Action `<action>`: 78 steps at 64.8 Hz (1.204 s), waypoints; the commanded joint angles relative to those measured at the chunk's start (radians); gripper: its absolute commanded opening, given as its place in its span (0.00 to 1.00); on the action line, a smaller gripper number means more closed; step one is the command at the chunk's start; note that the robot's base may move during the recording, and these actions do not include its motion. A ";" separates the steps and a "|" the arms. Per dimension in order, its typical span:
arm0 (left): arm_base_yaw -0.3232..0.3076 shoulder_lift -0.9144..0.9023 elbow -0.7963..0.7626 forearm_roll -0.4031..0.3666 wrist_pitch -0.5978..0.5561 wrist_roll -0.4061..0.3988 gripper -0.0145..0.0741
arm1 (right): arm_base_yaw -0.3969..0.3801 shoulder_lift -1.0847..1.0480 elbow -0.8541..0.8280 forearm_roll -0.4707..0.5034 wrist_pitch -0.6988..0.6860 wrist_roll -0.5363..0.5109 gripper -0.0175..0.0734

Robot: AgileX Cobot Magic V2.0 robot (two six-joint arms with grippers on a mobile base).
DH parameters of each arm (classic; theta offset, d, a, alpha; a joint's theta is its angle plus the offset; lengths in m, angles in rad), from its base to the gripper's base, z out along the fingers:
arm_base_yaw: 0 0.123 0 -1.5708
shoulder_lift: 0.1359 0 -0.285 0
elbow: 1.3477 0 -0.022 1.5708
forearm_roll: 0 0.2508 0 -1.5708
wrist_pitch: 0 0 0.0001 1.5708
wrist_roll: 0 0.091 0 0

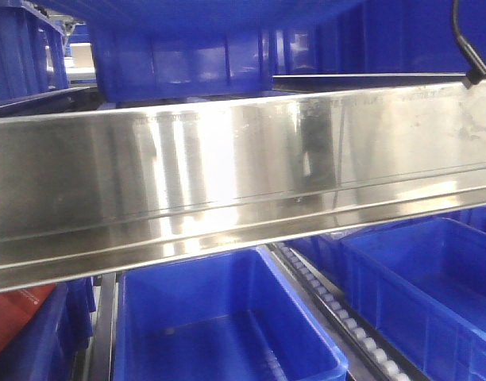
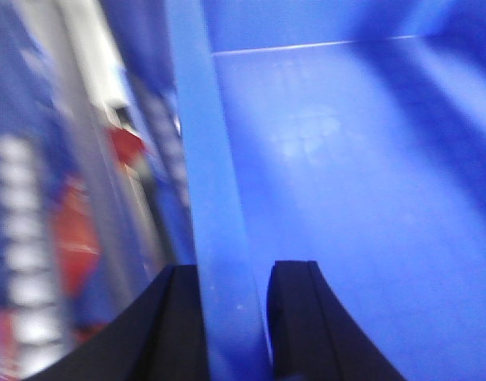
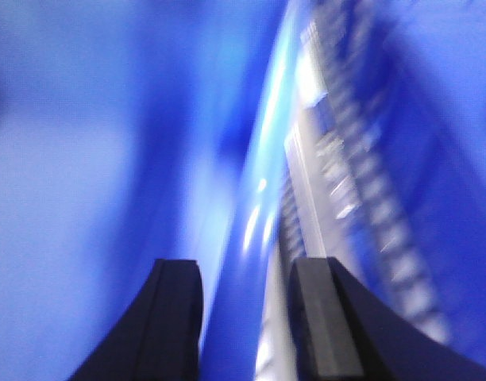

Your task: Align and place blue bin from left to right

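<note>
The blue bin point(image 1: 219, 317) sits at the top of the front view, above the steel beam, open side up. My left gripper point(image 2: 233, 274) straddles the left rim of the blue bin point(image 2: 215, 175) and is shut on it, both black fingers against the wall. The bin's floor spreads to the right of that rim. My right gripper point(image 3: 244, 274) straddles the opposite wall of the blue bin point(image 3: 227, 182), the left finger pressed to it and a thin silver strip showing by the right finger. Neither gripper shows in the front view.
A wide polished steel beam point(image 1: 243, 175) crosses the front view. More blue crates stand above it point(image 1: 179, 55) and at lower right point(image 1: 433, 286). A roller track point(image 1: 338, 309) runs between the lower crates. A red object point(image 1: 17, 317) lies at the lower left.
</note>
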 commanded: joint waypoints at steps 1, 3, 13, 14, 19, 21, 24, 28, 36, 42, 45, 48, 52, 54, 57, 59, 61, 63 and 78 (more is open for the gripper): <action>-0.017 0.007 -0.022 -0.138 -0.096 0.011 0.15 | -0.008 0.023 -0.012 0.024 -0.135 -0.002 0.11; -0.017 0.013 -0.022 -0.138 -0.096 -0.001 0.15 | -0.013 0.032 -0.012 0.024 -0.142 -0.008 0.11; -0.017 0.060 -0.022 -0.129 -0.096 -0.026 0.15 | -0.038 0.090 -0.012 0.026 -0.171 -0.035 0.11; -0.017 0.065 -0.022 -0.129 -0.096 -0.029 0.15 | -0.041 0.094 -0.012 0.026 -0.171 -0.035 0.11; -0.017 0.088 -0.022 -0.116 -0.096 -0.033 0.15 | -0.046 0.122 -0.012 0.026 -0.173 -0.040 0.11; -0.017 0.097 -0.022 -0.116 -0.096 -0.033 0.15 | -0.048 0.126 -0.012 0.026 -0.169 -0.040 0.11; -0.017 0.106 -0.022 -0.105 -0.096 -0.033 0.15 | -0.051 0.134 -0.012 0.026 -0.168 -0.040 0.11; -0.017 0.118 -0.022 -0.084 -0.096 -0.033 0.16 | -0.051 0.136 -0.012 0.026 -0.168 -0.040 0.11; -0.017 0.136 -0.022 -0.018 -0.096 -0.052 0.29 | -0.051 0.136 -0.012 0.026 -0.161 -0.040 0.23; -0.017 0.145 -0.022 -0.012 -0.096 -0.052 0.49 | -0.051 0.136 -0.012 0.026 -0.149 -0.040 0.48; -0.017 0.145 -0.022 -0.012 -0.096 -0.052 0.61 | -0.051 0.136 -0.012 0.026 -0.147 -0.040 0.62; -0.017 0.145 -0.022 -0.012 -0.096 -0.052 0.70 | -0.051 0.136 -0.012 0.026 -0.140 -0.040 0.73; -0.017 0.145 -0.022 -0.012 -0.096 -0.052 0.82 | -0.051 0.136 -0.012 0.026 -0.136 -0.040 0.82; -0.017 0.145 -0.023 -0.012 -0.096 -0.052 0.86 | -0.051 0.136 -0.012 0.026 -0.131 -0.040 0.82; -0.017 0.143 -0.023 -0.012 -0.096 -0.052 0.85 | -0.051 0.132 -0.012 0.026 -0.126 -0.040 0.82; -0.017 0.139 -0.023 -0.012 -0.096 -0.052 0.84 | -0.051 0.128 -0.012 0.028 -0.126 -0.040 0.82; -0.017 0.132 -0.023 -0.012 -0.096 -0.052 0.84 | -0.051 0.124 -0.012 0.030 -0.124 -0.040 0.82; -0.017 0.128 -0.023 -0.012 -0.096 -0.052 0.84 | -0.051 0.117 -0.012 0.030 -0.122 -0.040 0.82; -0.017 0.039 -0.023 -0.014 -0.096 -0.052 0.84 | -0.051 0.048 -0.012 0.054 -0.091 -0.040 0.58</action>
